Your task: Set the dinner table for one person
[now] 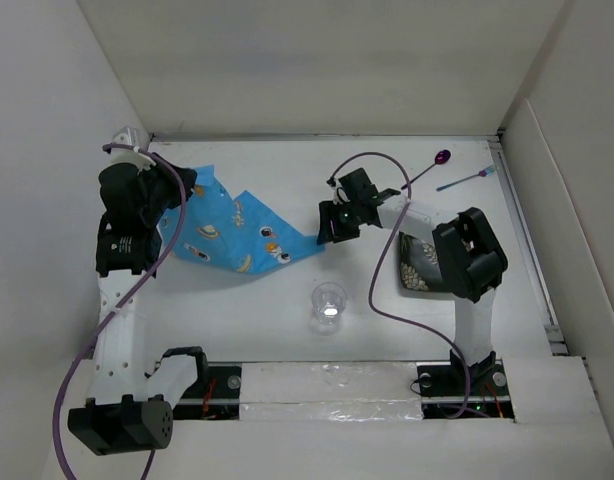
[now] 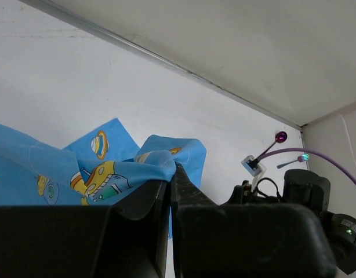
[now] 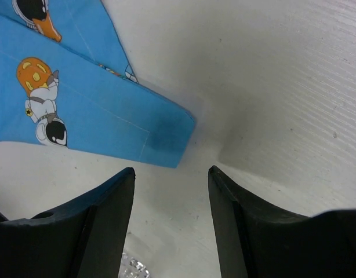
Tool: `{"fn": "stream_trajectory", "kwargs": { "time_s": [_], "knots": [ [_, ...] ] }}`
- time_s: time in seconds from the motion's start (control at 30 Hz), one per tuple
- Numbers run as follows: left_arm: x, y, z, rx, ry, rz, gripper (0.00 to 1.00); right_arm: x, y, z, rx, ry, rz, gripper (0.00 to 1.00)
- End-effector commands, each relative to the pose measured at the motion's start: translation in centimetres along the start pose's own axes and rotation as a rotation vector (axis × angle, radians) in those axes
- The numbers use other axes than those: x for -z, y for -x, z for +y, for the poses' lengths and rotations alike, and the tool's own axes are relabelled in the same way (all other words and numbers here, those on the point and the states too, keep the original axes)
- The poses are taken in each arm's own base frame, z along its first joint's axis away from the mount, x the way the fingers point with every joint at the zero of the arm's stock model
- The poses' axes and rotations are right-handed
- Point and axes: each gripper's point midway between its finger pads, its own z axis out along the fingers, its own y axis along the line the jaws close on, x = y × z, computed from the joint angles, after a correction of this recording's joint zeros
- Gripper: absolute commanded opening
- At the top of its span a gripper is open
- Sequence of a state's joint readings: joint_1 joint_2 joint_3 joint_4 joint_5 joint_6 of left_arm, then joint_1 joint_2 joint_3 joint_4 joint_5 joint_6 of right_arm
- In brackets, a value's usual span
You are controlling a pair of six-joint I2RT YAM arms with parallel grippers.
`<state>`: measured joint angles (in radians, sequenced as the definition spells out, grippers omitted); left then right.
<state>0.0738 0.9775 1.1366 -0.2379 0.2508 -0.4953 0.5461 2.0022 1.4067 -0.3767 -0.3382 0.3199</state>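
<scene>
Top view, dinner table (image 1: 287, 165): a white matte top enclosed by white walls, lying under everything else.
Top view, blue space-print cloth (image 1: 237, 235): rumpled, on the table's left half.
Top view, left gripper (image 1: 180, 193): at the cloth's far-left corner, which is lifted.
Top view, right gripper (image 1: 332, 228): just past the cloth's right corner.
Top view, clear glass (image 1: 328, 305): upright on the table, near and to the right of the cloth; the tabletop shows through it.
Top view, patterned dish (image 1: 415, 268): well right of the cloth and largely hidden by the right arm, so its contents cannot be told.
Top view, purple spoon (image 1: 442, 157) and blue fork (image 1: 469, 180): far right of the cloth, near the back wall.
Left wrist, left gripper (image 2: 172, 172): jaws pressed together, pinching a fold of the cloth (image 2: 108, 174).
Right wrist, right gripper (image 3: 171, 171): jaws spread and holding nothing, with the cloth corner (image 3: 163, 133) lying flat just beyond the tips.
Right wrist, glass (image 3: 134, 269): only a sliver shows at the bottom edge.
</scene>
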Motion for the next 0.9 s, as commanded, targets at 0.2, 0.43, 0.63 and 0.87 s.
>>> {"fn": "stream_trajectory", "kwargs": {
  "time_s": [0.2,0.43,0.63,0.87],
  "knots": [
    [-0.2,0.0,-0.1,-0.022,-0.017,-0.002,0.0,-1.8,0.6,-1.0,-0.054,-0.054,-0.049,0.58],
    [-0.6,-0.1,-0.2,-0.021,-0.021,0.009,0.0,-3.2,0.7,-0.2,-0.079,-0.047,-0.081,0.49],
    [-0.9,-0.4,-0.1,-0.021,-0.023,0.022,0.0,-3.8,2.2,0.3,-0.113,-0.03,-0.126,0.28],
    [-1.5,-0.4,-0.6,0.006,-0.054,0.022,0.0,1.3,6.3,2.2,-0.106,-0.015,-0.295,0.0]
  ]
}}
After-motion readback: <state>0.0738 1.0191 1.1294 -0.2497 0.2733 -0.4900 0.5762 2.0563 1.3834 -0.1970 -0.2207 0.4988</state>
